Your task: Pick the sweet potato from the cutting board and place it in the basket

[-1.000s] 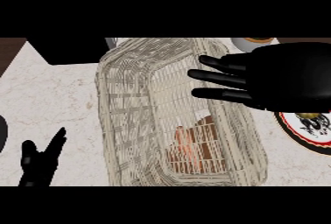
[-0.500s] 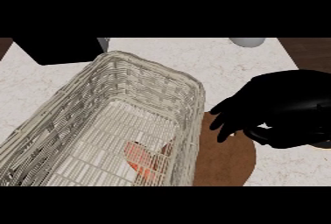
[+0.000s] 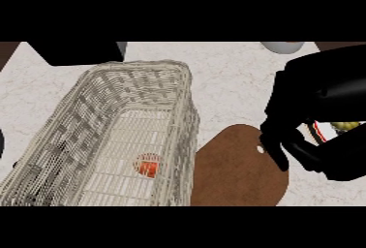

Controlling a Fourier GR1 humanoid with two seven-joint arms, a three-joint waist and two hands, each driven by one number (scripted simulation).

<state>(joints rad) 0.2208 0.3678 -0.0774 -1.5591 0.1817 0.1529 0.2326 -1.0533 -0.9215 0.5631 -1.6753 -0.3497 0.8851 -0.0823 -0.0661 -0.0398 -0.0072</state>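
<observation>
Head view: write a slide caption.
Sweet potato lies under the basket; right hand hangs over the cutting board.

the basket (image 3: 107,126) looks like pale woven wicker, rough and matt, with an open weave. the bench (image 3: 229,82) has a light, speckled stone look with a smooth surface. the cutting board (image 3: 239,169) reads as brown wood, matt and smooth. the right hand (image 3: 322,116) is black with a soft sheen.

One cam only, head view, looking steeply down on counter (image 3: 229,82), close in, basket (image 3: 107,97) filling left half, cutting board (image 3: 236,169) at lower edge.
</observation>
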